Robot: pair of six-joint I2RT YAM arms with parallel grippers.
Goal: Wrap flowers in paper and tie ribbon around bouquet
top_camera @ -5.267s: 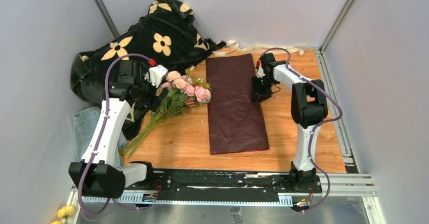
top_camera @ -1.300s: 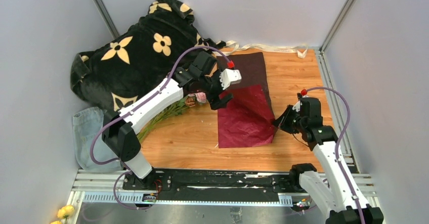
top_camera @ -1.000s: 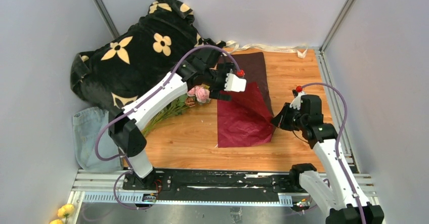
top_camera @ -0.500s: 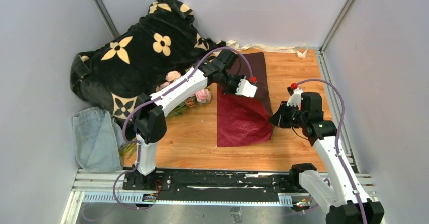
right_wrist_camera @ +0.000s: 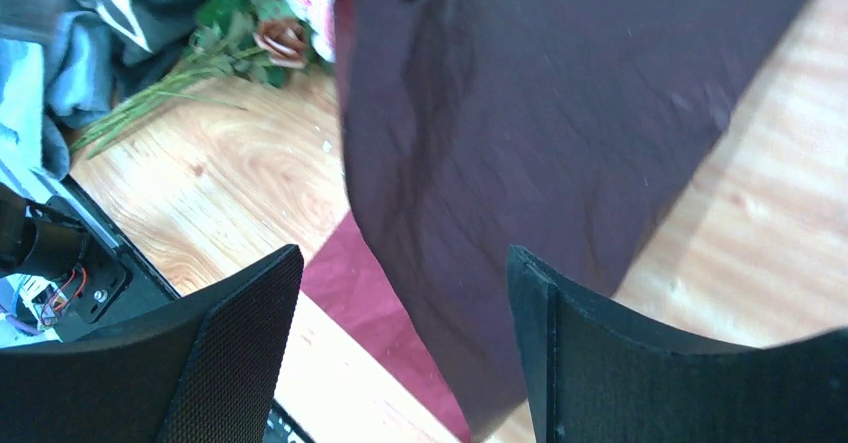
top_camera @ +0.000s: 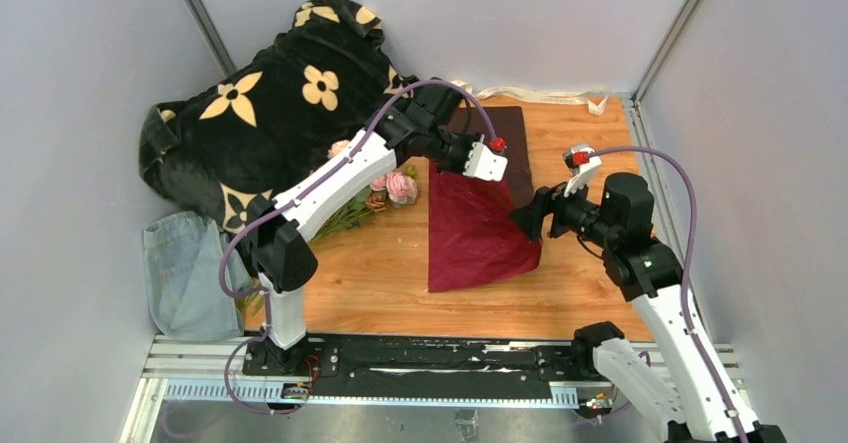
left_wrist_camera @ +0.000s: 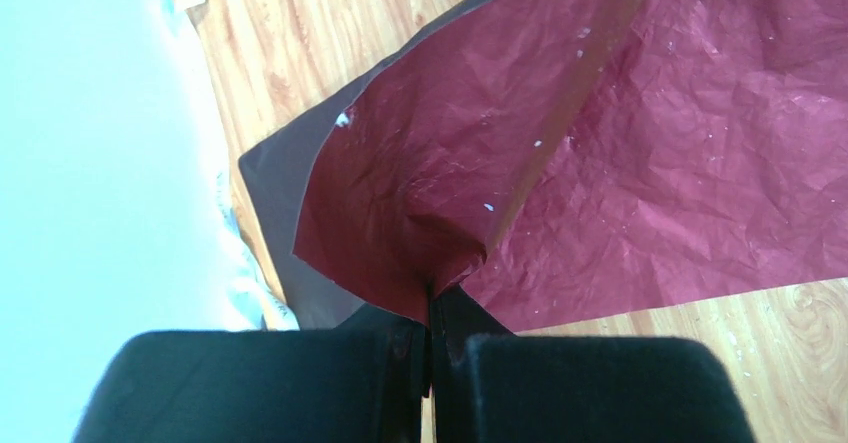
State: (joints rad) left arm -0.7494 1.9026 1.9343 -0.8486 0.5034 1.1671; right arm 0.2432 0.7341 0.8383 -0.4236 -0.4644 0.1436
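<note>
The wooden table carries everything. A black blanket with cream four-petal flower prints is heaped over its far left corner.

The paper, dark maroon and crinkled, lies in the middle of the table. Its near part is flat on the wood and its far part is lifted into a fold. A blue denim cloth hangs off the left edge.

The left gripper has its fingers clenched on the raised fold of the paper. The right gripper is just beside the paper's right edge, with its fingers spread and grasping nothing.

The flowers lie just left of the paper. Their stems run toward the denim, and the left arm crosses above them and hides some of the heads.

The ribbon lies along the far edge of the table, behind the paper.
</note>
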